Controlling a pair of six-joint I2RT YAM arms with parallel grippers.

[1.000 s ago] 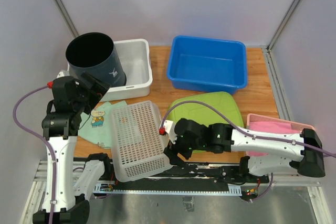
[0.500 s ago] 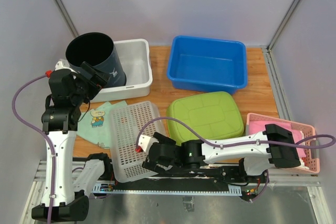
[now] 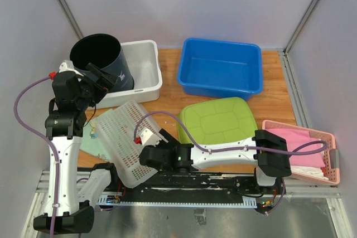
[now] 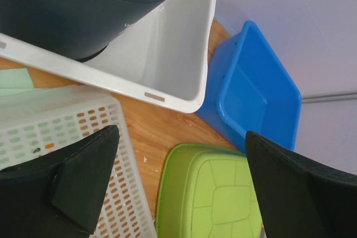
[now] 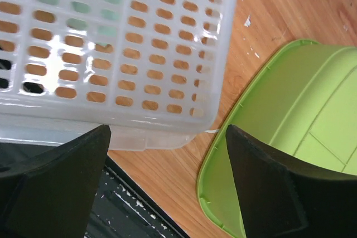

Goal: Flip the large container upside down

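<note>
Overhead view of a wooden tabletop (image 3: pixel 276 96) with an upturned green tub (image 3: pixel 219 120) at its middle.

Changes over the last second: at the far left, the left arm has shifted slightly. Its left fingers (image 4: pixel 78 182) remain spread wide and hold nothing, hovering well left of the green tub beside a dark round bin (image 3: pixel 103 62). The large white slotted basket (image 3: pixel 125 143), the thing to be turned, lay square just left of the green tub. It now sits skewed there, its far corner swung leftward over a pale green cloth (image 3: pixel 89 140). The right arm, earlier in front of the green tub, now reaches past the tub's near side to the basket's near right corner. The right fingers (image 5: pixel 56 188) have widened and stand apart, one on either side of that corner in the wrist view. Whether they touch the basket cannot be told.

Hard to see: the cartoon figure on the cloth, visible before, is now covered by the basket. From above, the right fingers are hidden behind the wrist and the basket's edge, and it is unclear whether any side of the basket is lifted off the tabletop. Right of the green tub, the right arm's elbow hides the left end of a pink basket (image 3: pixel 330 157).

Around: the bin stands in the left end of a white tub (image 3: pixel 148 76), beyond and left of the green tub. A blue tub (image 3: pixel 220 68) sits directly beyond the green tub. A purple cable (image 3: pixel 162 116) loops from the right wrist over the slotted basket to the green tub's left edge.
</note>
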